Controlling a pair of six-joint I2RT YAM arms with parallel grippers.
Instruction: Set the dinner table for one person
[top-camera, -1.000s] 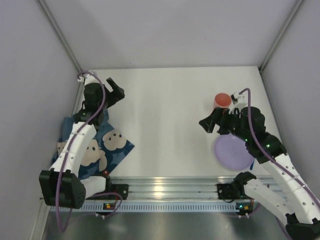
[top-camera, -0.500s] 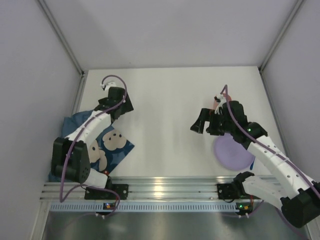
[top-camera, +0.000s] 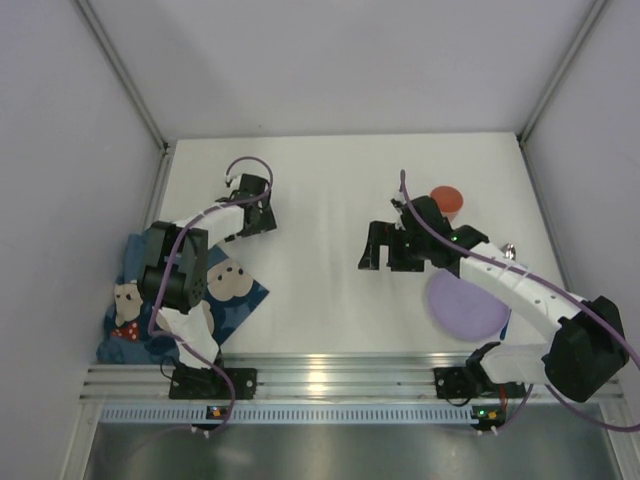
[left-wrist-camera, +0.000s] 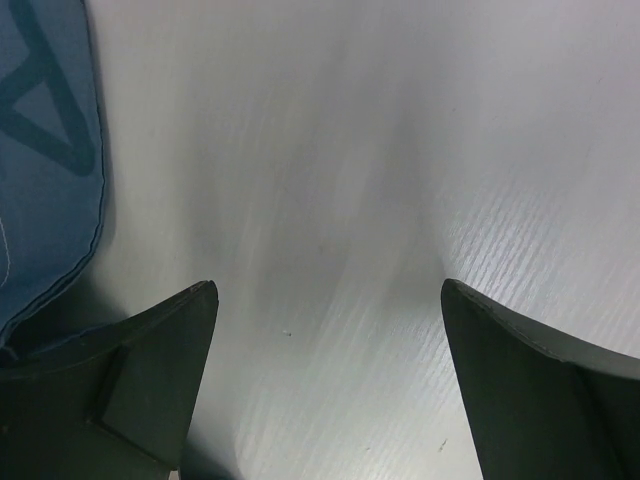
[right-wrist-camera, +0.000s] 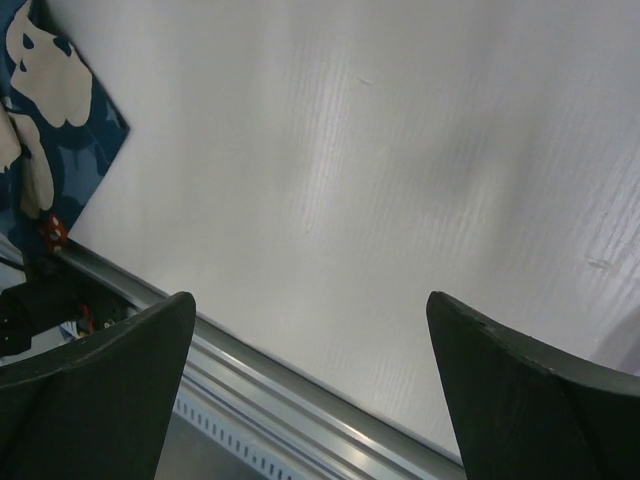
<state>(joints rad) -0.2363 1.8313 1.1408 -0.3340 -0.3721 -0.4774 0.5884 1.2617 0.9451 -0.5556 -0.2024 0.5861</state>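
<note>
The dinner table, a large plain white matte rectangular tabletop, is filling the enclosure floor from the near metal rail to the far wall, with everything else lying on it. A dark blue cloth mat printed with pale cartoon faces is lying at its near-left corner, partly under the left arm. A round lilac plate is sitting near the right front, its rim partly hidden by the right arm. A small red cup is standing farther back, close beside that arm's wrist. The left gripper is hanging spread wide over bare tabletop just beside the mat's edge, pinching nothing. The right gripper is hovering spread wide over the bare middle, also empty.
</note>
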